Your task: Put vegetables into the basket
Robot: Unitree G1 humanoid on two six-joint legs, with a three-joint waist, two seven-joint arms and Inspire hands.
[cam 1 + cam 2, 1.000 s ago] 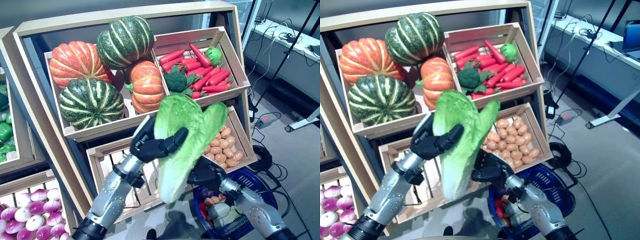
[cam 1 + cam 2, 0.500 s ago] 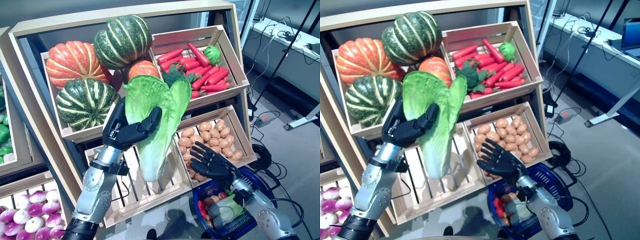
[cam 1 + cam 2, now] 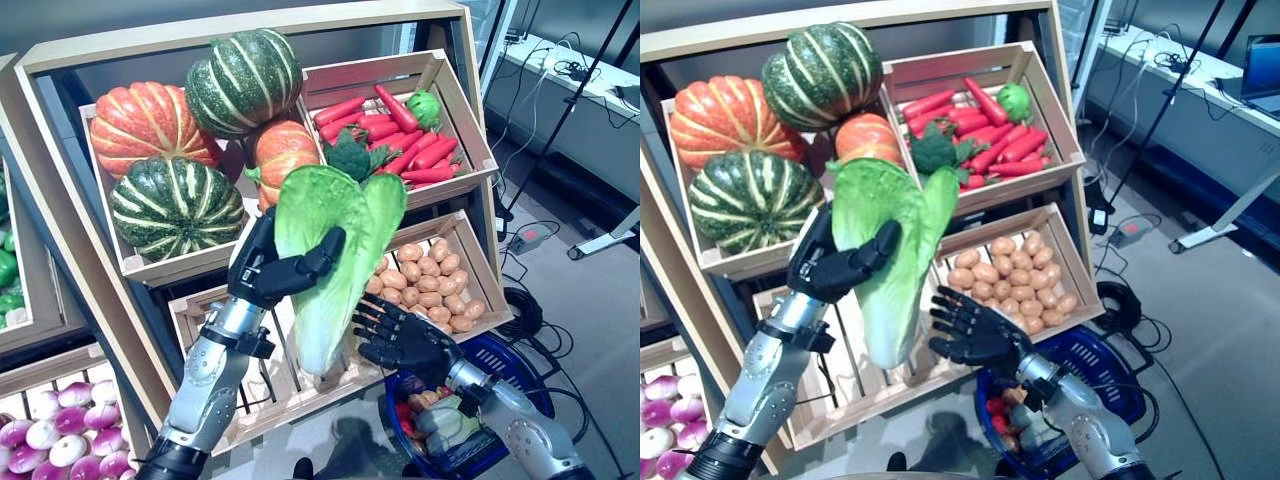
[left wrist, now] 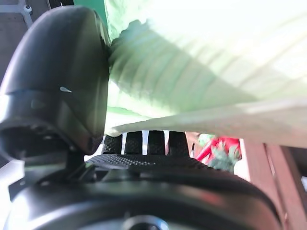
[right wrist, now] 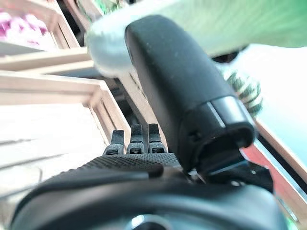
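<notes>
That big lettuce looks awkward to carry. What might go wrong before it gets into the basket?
The left hand grips the lettuce only around its upper part, so the long lower end hangs free and could slip or swing. The right hand is open beside the lower end, not holding it; a mistimed handover might drop it onto the slatted crate. The blue basket already holds vegetables, so the lettuce may not settle inside.

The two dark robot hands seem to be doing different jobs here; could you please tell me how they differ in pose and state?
The left hand is curled round the large green leafy cabbage, holding it up before the wooden crates; the right hand holds nothing, its fingers spread straight beside the cabbage's pale base. The left hand sits higher, while the right hand is lower, above the blue basket. Both are dark and close to the cabbage.
</notes>
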